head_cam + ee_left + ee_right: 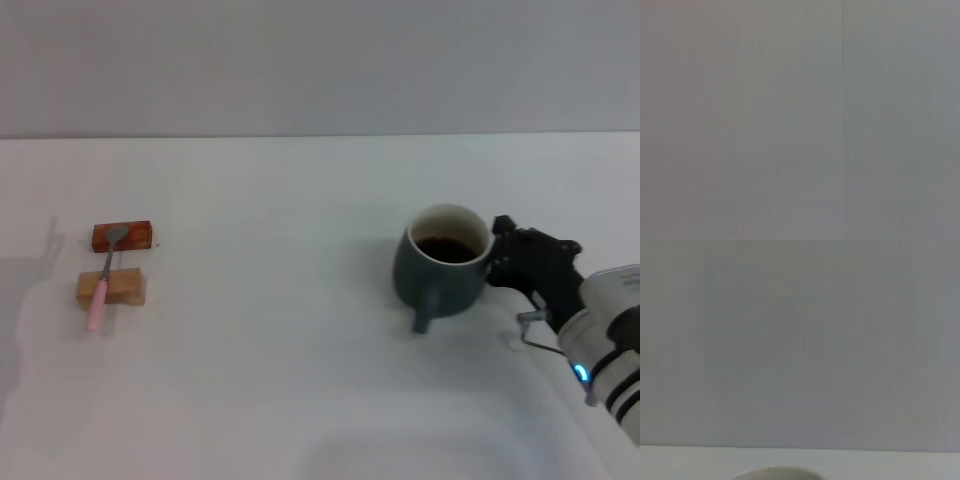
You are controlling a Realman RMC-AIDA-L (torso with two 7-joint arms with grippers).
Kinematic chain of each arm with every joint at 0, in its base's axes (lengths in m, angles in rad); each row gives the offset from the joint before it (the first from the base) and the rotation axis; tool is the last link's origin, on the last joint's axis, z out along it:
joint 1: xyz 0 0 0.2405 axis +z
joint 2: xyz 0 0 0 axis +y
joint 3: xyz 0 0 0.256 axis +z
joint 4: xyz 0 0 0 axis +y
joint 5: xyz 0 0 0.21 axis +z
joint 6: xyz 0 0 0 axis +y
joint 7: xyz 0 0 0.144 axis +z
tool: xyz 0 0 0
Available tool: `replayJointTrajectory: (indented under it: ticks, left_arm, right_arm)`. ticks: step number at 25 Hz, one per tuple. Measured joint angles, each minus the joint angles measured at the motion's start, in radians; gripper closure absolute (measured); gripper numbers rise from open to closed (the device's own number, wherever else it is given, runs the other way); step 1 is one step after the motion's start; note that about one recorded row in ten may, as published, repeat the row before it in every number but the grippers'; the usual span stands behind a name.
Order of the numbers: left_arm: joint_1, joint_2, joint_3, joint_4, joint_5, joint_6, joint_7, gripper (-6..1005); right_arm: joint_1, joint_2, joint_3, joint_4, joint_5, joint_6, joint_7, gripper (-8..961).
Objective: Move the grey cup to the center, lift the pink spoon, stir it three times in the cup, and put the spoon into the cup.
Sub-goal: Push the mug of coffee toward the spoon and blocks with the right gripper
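The grey cup [440, 268] stands upright on the white table, right of the middle, with dark liquid inside and its handle towards me. Its pale rim [775, 473] just shows in the right wrist view. My right gripper [497, 252] is shut, right up against the cup's right side, with nothing in it. The pink spoon [101, 285] lies at the far left across two wooden blocks, bowl on the far one. My left gripper is out of view; the left wrist view shows only a plain grey surface.
A reddish-brown block [134, 236] and a tan block [124, 288] carry the spoon at the far left. The white table [270, 330] stretches between spoon and cup. A grey wall runs behind the table's far edge.
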Motion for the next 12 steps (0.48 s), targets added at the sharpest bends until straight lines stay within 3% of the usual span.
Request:
replayJointTrajectory:
  ticks: [12]
  left_arm:
    - [0.006, 0.000, 0.000, 0.003, 0.000, 0.018, -0.002, 202]
  right_arm:
    - [0.016, 0.000, 0.002, 0.068, -0.094, 0.053, 0.003, 954]
